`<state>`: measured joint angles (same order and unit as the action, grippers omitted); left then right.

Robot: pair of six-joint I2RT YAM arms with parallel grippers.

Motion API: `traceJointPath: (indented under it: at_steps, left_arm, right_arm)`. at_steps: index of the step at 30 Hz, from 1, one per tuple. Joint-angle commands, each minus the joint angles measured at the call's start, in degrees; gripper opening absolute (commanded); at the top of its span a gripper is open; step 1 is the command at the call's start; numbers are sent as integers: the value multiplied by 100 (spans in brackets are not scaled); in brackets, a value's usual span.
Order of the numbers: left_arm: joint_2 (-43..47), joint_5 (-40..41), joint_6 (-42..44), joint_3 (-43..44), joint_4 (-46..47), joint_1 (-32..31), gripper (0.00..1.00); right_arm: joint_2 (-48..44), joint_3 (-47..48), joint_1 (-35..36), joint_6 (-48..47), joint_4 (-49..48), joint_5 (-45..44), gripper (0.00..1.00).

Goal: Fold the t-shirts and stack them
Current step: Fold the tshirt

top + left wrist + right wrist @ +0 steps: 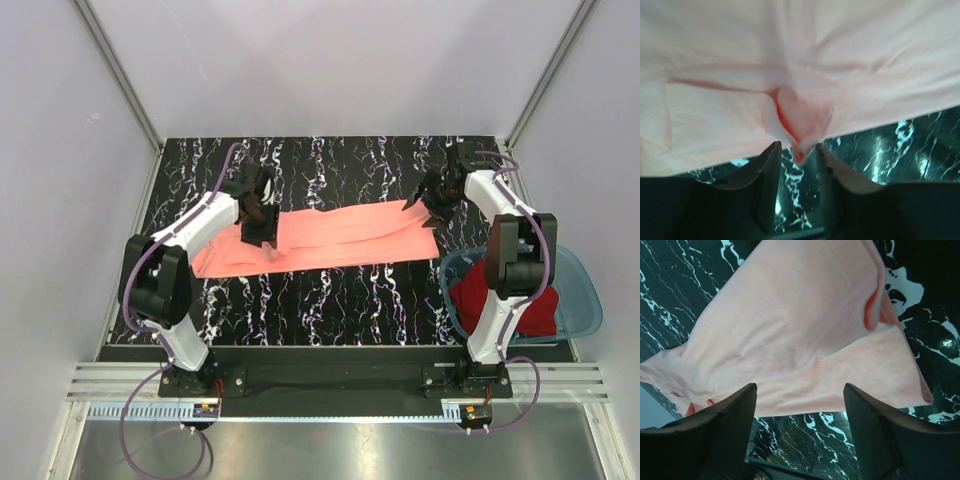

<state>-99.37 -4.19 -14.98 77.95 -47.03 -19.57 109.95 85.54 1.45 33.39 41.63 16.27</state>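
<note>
1. A pink shirt (320, 238) lies on a black marbled table (330, 290), folded into a long, narrow band.
2. The left claw (262, 232) is low over the band's left part. Its jaws stand slightly apart, and a small pucker of cloth rises between the tips, seemingly loose rather than pinched.
3. The right claw (432, 205) hovers above the band's right end with its jaws spread wide and nothing between them.
4. A red shirt (520, 305) sits in a blue basin (585, 300) at the right, waiting.
5. The step looks like letting go after the lengthwise fold. To do it well, the left claw should spread wider before lifting straight up, so that the pucker drops flat and does not drag.
6. The band's long axis runs left to right, and its left end lies a little nearer the arms. I cannot tell which end holds the collar.
</note>
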Motion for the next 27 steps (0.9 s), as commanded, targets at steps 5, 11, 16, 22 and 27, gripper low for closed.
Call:
traceJointPath:
  at_steps: [5, 11, 16, 22, 27]
  left_arm:
    - [1156, -267, -548, -754, 36, 627, 64]
    - [1457, -1276, -1375, -1642, 720, 1990, 56]
    - [1148, -1683, -1683, -1836, 1055, 2370, 58]
    - [1008, -1183, -1148, -1748, 862, 2458, 53]
    - [955, -882, -796, -1635, 985, 2467, 53]
  right_arm:
    - [-343, -37, 57, 19, -120, 289, 77]
    - [-457, -116, 66, -25, -93, 315, 77]
    - [-545, -230, 48, -113, -58, 254, 77]
    - [-685, -432, -22, -183, -67, 245, 77]
    - [-712, -591, -57, -210, -137, 280, 78]
